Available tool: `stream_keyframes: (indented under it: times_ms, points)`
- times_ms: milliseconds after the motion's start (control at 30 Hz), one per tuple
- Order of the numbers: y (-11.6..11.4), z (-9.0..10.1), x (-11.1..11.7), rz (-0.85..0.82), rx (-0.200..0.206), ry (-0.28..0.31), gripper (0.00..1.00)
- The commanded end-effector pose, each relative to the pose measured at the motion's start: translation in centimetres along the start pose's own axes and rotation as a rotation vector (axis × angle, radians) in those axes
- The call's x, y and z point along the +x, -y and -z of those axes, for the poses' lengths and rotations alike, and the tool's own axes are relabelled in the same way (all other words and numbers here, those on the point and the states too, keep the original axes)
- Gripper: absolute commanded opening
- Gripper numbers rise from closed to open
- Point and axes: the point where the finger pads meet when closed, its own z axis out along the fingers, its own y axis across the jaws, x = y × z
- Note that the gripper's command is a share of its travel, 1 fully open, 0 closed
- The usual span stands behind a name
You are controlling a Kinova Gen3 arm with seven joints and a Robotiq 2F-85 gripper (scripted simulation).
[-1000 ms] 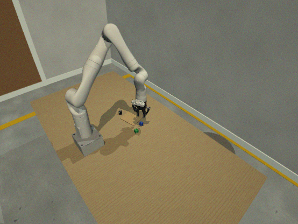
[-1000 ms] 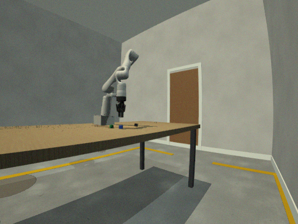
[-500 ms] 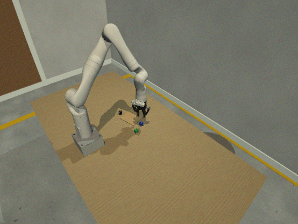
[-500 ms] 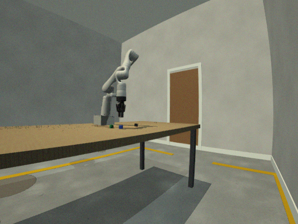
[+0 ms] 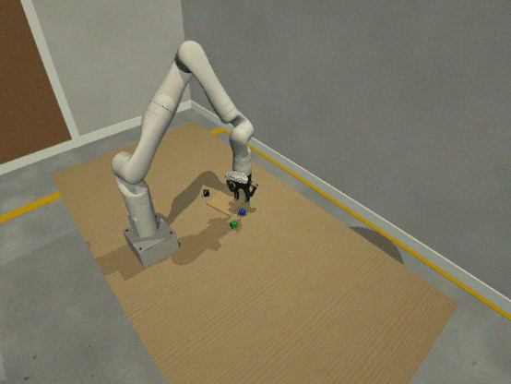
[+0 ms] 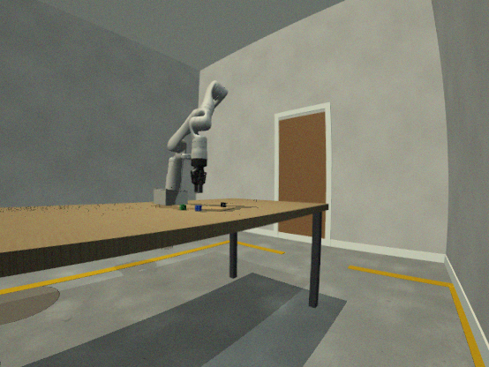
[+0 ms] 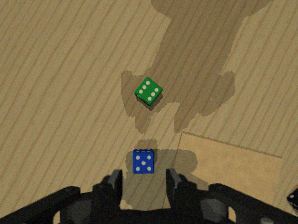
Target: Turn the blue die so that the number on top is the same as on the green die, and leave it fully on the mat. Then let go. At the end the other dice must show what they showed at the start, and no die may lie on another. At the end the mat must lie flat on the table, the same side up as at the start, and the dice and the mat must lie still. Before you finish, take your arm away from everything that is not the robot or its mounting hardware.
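Observation:
The blue die [image 7: 143,161] lies on the table with five pips up, just left of the light tan mat [image 7: 230,170] and off it. It also shows in the top view [image 5: 242,211] and the exterior view [image 6: 199,206]. The green die [image 7: 148,91] lies farther out on the table and seems to show six pips; it also shows in the top view [image 5: 233,224]. My gripper [image 7: 144,180] hangs a little above the blue die, pointing down, with its fingers partly apart and nothing between them. It also shows in the top view [image 5: 244,196] and the exterior view [image 6: 199,189].
A black die [image 5: 207,192] lies by the far side of the mat [image 5: 221,203]; it peeks in at the wrist view's lower right corner [image 7: 292,197]. The arm's base [image 5: 151,245] stands on the table to the left of the dice.

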Motion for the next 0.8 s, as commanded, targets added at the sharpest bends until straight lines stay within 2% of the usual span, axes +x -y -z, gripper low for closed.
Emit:
stream_keyframes:
  times_ms: [0,767]
  points:
    - [0.0,-0.2,0.1,-0.001,0.0,-0.001,0.41]
    - [0.0,-3.2,0.1,-0.001,0.0,-0.001,0.41]
